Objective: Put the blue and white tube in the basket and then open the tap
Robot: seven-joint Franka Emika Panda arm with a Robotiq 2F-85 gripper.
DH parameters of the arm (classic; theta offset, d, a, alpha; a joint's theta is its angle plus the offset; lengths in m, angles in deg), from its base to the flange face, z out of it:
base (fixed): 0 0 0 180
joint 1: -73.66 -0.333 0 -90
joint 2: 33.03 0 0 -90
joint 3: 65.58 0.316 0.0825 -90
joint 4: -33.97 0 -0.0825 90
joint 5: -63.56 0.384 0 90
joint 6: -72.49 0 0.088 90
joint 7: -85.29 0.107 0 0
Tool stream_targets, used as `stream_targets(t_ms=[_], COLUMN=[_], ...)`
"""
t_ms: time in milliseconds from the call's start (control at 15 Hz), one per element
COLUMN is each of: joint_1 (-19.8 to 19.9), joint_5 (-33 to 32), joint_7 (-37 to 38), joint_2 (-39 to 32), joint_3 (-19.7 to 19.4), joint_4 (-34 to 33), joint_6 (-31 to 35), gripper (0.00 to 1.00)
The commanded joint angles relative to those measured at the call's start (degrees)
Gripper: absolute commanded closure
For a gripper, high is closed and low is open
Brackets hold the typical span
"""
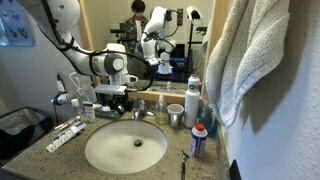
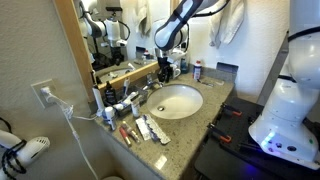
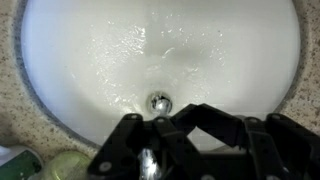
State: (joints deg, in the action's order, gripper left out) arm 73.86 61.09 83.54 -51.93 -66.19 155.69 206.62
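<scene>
The chrome tap (image 1: 138, 112) stands at the back of the white sink (image 1: 125, 148); it also shows in an exterior view (image 2: 150, 90). In the wrist view its spout (image 3: 148, 165) shows blurred at the bottom edge, above the drain (image 3: 158, 101). My gripper (image 3: 197, 107) is nearly shut, most likely on something thin between the fingertips. It hangs just above the tap in both exterior views (image 1: 112, 103) (image 2: 161, 78). The dark basket (image 1: 22, 122) sits off the counter far to the side. The blue and white tube is on the counter, left of the tap in the first exterior view.
A long pale tube with red marks (image 1: 65, 135) lies on the counter beside the sink. A blue bottle with a red cap (image 1: 198, 140) and a metal cup (image 1: 175, 114) stand on the other side. A towel (image 1: 255, 50) hangs close to the camera. A mirror is behind the tap.
</scene>
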Motion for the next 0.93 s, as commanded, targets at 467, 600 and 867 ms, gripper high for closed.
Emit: stream_targets(t_ms=[467, 600, 867], joint_1=[-4.8, -5.2, -5.3], joint_5=[-1.6, -2.3, -2.9], joint_7=[9.5, 11.2, 12.3], joint_2=[12.7, 14.6, 16.8], joint_3=[2.5, 2.8, 3.4], joint_4=[2.1, 1.6, 0.7], joint_6=[-9.2, -10.7, -13.1], gripper=[0.98, 0.98, 0.98])
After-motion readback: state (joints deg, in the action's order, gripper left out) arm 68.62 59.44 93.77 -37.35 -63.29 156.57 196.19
